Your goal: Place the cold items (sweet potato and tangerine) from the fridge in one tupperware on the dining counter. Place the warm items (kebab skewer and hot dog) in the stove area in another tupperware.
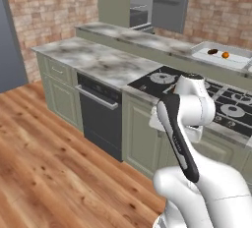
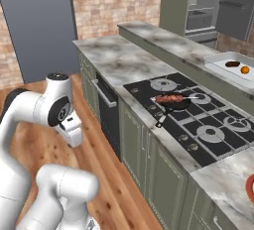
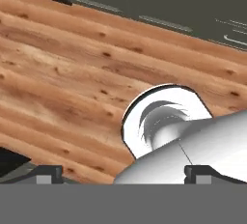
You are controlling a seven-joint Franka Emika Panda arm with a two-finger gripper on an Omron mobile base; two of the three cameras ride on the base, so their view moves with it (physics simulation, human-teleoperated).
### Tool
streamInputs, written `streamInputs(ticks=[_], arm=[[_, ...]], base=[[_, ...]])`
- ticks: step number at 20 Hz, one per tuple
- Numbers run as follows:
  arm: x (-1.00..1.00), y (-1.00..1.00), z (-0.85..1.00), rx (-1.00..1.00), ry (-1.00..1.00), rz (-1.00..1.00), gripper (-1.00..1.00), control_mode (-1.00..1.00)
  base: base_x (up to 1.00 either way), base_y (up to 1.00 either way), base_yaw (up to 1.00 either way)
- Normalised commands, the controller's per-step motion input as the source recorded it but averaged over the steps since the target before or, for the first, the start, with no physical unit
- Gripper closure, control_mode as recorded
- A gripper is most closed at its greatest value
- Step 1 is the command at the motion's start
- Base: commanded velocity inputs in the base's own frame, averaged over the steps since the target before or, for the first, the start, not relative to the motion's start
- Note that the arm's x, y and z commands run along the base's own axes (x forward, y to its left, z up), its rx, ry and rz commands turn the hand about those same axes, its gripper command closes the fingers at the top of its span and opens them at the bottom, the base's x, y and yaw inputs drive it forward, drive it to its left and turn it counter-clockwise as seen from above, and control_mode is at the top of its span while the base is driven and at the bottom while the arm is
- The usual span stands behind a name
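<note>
Gripper hangs wide open and empty above the wooden floor; the kebab skewer lies on the stove.

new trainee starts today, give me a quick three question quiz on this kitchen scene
1. True or false: the sweet potato and the tangerine already lie in one tupperware on the dining counter.
2. Multiple choice: the kebab skewer rests on A) the wooden floor, B) a dark pan on the stove, C) the dining counter.
3. Fill in: the hand is ____ and holds nothing, pointing down at the wooden floor.

Key: 1 true; 2 B; 3 open.
</note>
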Motion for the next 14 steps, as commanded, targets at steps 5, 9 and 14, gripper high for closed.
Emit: streamInputs(ticks=[5,9,14], arm=[[0.15,-0.71,0.52,-0.1,0.09,-0.34,-1.0,-1.0],[-0.21,-0.74,0.34,-0.05,0.03,0.21,-1.0,-1.0],[-0.91,-0.95,0.08,-0.05,0.0,0.18,-1.0,-1.0]], base=[[0.0,0.0,0.0],[0.0,0.0,0.0],[0.0,0.0,0.0]])
